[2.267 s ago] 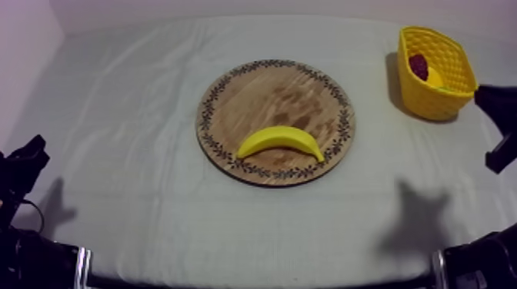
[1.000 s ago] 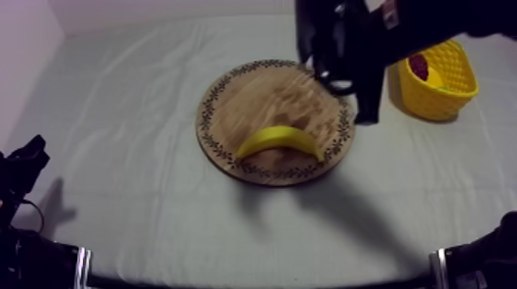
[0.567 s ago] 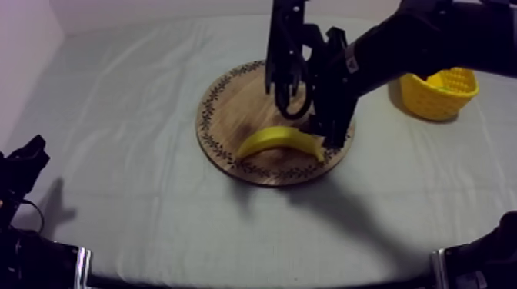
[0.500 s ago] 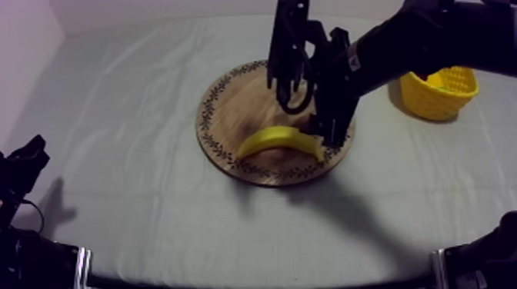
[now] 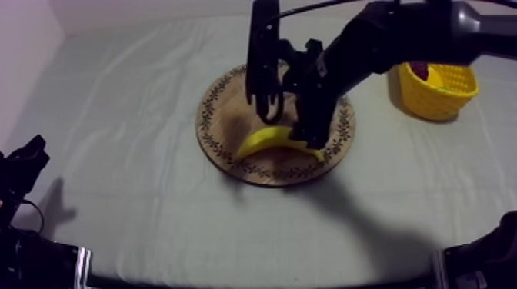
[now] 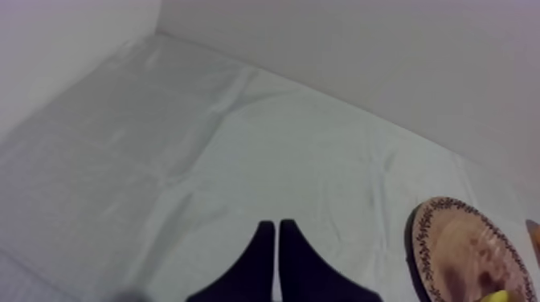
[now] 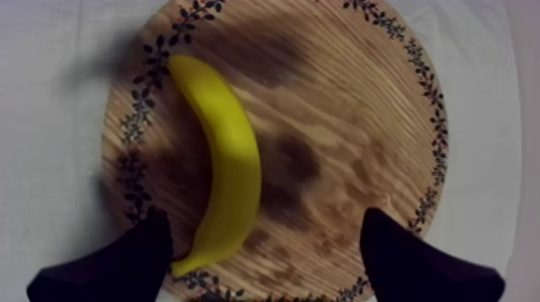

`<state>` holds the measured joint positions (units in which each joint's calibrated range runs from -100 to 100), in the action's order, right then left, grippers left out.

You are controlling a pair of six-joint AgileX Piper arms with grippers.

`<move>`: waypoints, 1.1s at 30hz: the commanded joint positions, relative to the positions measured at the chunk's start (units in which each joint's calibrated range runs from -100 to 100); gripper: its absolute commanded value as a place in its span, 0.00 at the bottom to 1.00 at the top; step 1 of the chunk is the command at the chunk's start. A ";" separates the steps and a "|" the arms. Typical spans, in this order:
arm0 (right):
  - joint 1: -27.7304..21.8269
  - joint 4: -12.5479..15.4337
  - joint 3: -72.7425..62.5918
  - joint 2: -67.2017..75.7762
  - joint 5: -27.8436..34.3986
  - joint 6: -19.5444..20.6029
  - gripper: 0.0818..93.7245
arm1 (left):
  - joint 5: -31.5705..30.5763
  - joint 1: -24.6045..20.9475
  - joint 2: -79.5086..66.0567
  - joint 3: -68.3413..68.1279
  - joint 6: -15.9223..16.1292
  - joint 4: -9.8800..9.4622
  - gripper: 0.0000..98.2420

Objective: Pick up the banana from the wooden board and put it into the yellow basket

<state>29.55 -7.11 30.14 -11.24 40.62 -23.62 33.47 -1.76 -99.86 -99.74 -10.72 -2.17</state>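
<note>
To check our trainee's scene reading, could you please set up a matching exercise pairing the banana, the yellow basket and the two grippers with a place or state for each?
Things:
1 banana
2 yellow basket
3 left gripper
4 right gripper

Places or states:
A open, above the wooden board
B shut, above bare cloth
C lying on the wooden board
D standing on the cloth, off the wooden board

Pairs: 1-C, 2-D, 3-B, 4-A

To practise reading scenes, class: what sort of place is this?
Probably a robot test bench: a cloth-covered table, a toy banana on a board, and a robot arm over it.
</note>
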 commanded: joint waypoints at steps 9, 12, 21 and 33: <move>-0.73 -2.32 -8.68 -14.47 -0.82 -0.10 0.89 | 0.00 -0.01 0.03 -0.04 0.00 0.00 0.00; -1.11 -2.31 -10.59 -17.33 -0.53 -0.91 0.88 | 0.00 -0.01 0.03 -0.04 0.00 0.00 0.00; -1.33 0.39 -14.93 -21.77 3.49 -5.45 0.60 | 0.00 -0.01 0.03 -0.04 0.00 0.00 0.00; -1.83 3.11 -12.73 -13.79 10.20 -7.28 0.23 | 0.00 -0.01 0.03 -0.04 0.00 0.00 0.00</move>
<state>28.08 -4.17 16.73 -28.01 50.07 -30.32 33.47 -1.76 -99.86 -99.74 -10.72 -2.17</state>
